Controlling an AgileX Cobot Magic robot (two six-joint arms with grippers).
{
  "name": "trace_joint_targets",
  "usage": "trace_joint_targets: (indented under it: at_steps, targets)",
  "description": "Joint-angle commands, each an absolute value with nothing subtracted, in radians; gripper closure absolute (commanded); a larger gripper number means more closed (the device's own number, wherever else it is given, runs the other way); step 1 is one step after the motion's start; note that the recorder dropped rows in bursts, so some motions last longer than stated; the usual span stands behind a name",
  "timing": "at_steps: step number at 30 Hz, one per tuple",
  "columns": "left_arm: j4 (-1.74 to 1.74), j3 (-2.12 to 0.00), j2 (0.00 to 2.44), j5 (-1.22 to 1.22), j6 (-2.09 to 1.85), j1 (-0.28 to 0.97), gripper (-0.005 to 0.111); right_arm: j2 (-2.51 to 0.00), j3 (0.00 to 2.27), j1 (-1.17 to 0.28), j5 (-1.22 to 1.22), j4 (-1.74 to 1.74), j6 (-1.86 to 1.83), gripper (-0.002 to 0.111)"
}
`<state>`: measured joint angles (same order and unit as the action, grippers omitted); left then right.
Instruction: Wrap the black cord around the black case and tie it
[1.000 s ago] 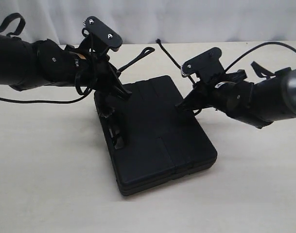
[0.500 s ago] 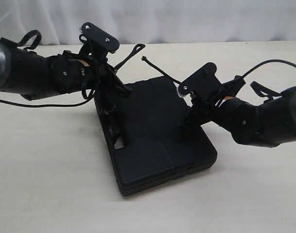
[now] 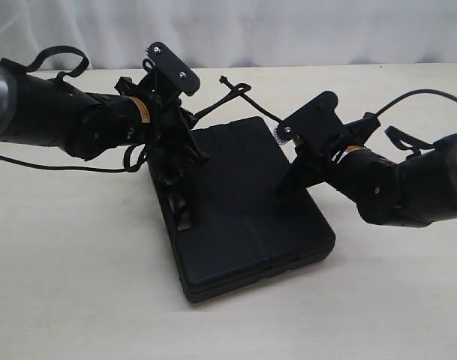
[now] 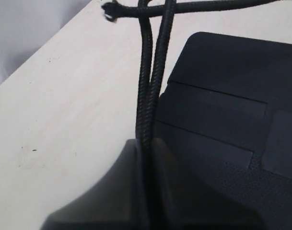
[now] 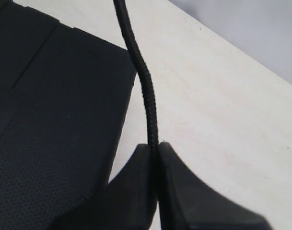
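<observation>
The black case (image 3: 243, 225) lies flat in the middle of the table. My left gripper (image 3: 193, 133) is at the case's far left edge, shut on a doubled stretch of the black cord (image 3: 252, 107). In the left wrist view the two strands (image 4: 146, 91) run out of the gripper (image 4: 148, 144) beside the case (image 4: 222, 120) and cross a strand with a frayed tip (image 4: 110, 9). My right gripper (image 3: 283, 185) is over the case's right side. In the right wrist view that gripper (image 5: 154, 146) is shut on a single strand of the cord (image 5: 146, 91) beside the case (image 5: 50, 96).
The pale table (image 3: 78, 285) surrounds the case on all sides. A white curtain (image 3: 288, 30) closes off the back. The arms' own looped cables (image 3: 55, 56) hang near the left arm.
The left gripper has shifted right along the case's far edge, carrying the cord's loop to the right. The right gripper shifted slightly over the case's right side, then held still.
</observation>
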<state>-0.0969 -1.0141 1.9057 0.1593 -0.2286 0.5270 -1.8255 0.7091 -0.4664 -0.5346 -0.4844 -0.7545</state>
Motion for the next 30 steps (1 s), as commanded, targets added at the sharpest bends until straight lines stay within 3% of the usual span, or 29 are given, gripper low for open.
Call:
trace_joint_targets:
  at_steps: [1,7,15,17,19,20,22,25,30]
  targets:
    - [-0.256,-1.012,1.908,0.163,-0.207,0.579,0.107,-1.818,0.704,-0.468,-0.552,-0.443,-0.708,0.104]
    - [-0.366,-1.012,1.908,0.177,-0.21,0.687,0.107,-1.818,0.704,-0.468,-0.55,-0.295,-0.575,0.104]
    - [-0.366,-1.012,1.908,0.136,-0.225,0.687,0.107,-1.818,0.704,-0.468,-0.556,-0.299,-0.56,0.104]
    - [-0.366,-1.012,1.908,0.131,-0.238,0.687,0.1,-1.818,0.704,-0.468,-0.556,-0.299,-0.56,0.104]
    - [-0.362,-1.012,1.908,0.128,-0.238,0.687,0.084,-1.818,0.704,-0.468,-0.556,-0.294,-0.56,0.104]
    - [-0.362,-1.012,1.908,0.126,-0.243,0.687,0.07,-1.818,0.704,-0.468,-0.556,-0.294,-0.56,0.104]
    - [-0.362,-1.014,1.904,0.132,-0.243,0.687,0.06,-1.818,0.704,-0.468,-0.556,-0.294,-0.56,0.104]
    - [-0.362,-1.014,1.887,0.132,-0.264,0.687,0.054,-1.818,0.704,-0.468,-0.563,-0.277,-0.56,0.104]
    - [-0.362,-1.014,1.827,0.072,-0.321,0.687,0.054,-1.818,0.704,-0.468,-0.563,-0.202,-0.56,0.104]
